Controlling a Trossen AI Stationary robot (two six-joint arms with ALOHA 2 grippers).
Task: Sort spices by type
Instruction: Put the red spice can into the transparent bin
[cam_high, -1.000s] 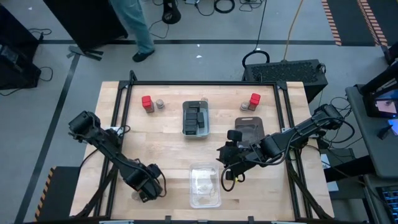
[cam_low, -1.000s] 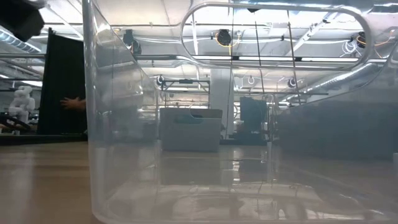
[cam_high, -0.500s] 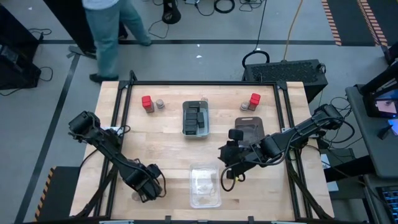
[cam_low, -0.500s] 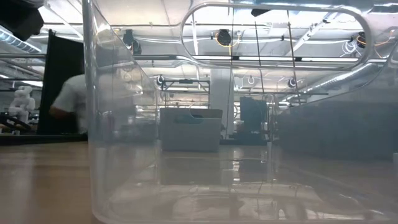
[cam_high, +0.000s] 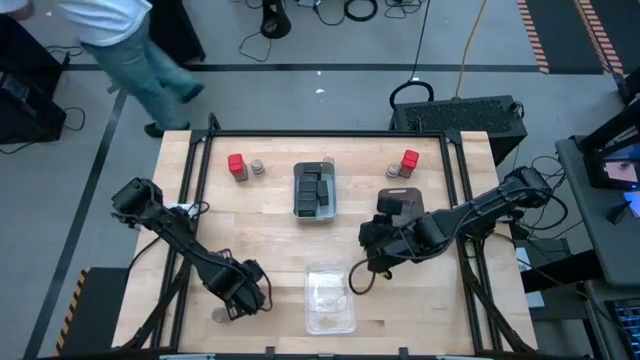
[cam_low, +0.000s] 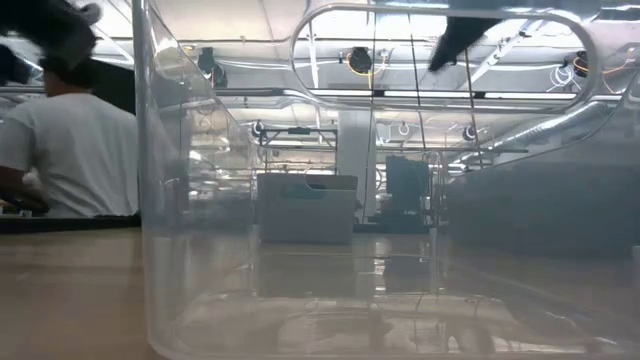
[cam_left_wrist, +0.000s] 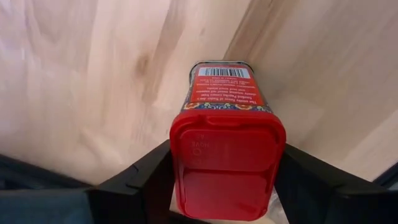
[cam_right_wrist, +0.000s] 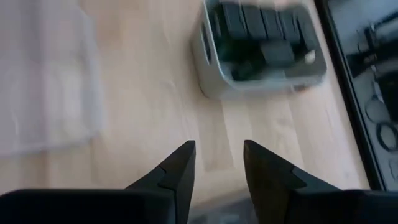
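Gripping: left gripper (cam_left_wrist: 227, 180) clamps a red spice tin (cam_left_wrist: 227, 146) between both fingers (cam_left_wrist: 140, 180), near-left of the table (cam_high: 270, 235), left of the clear tray (cam_high: 329, 298).
Red tin: red lid toward the wrist camera, barcode end pointing away, over bare wood.
Right gripper (cam_right_wrist: 217, 165): over the table's middle-right, between the dark smoky tray (cam_high: 400, 205) and the clear tray; fingers (cam_right_wrist: 177, 171) apart with a narrow gap, nothing between them.
Grey tray (cam_high: 315, 190): far-centre, filled with black blocks (cam_right_wrist: 261, 37).
Far left: red block (cam_high: 236, 165) just beside a small round jar (cam_high: 257, 167).
Far right: red block (cam_high: 410, 161) just beside a small jar (cam_high: 395, 170), beyond the smoky tray.
Clear tray: near-centre, contents can't tell.
Person (cam_high: 120, 40): on the floor beyond the far-left corner, white shirt.
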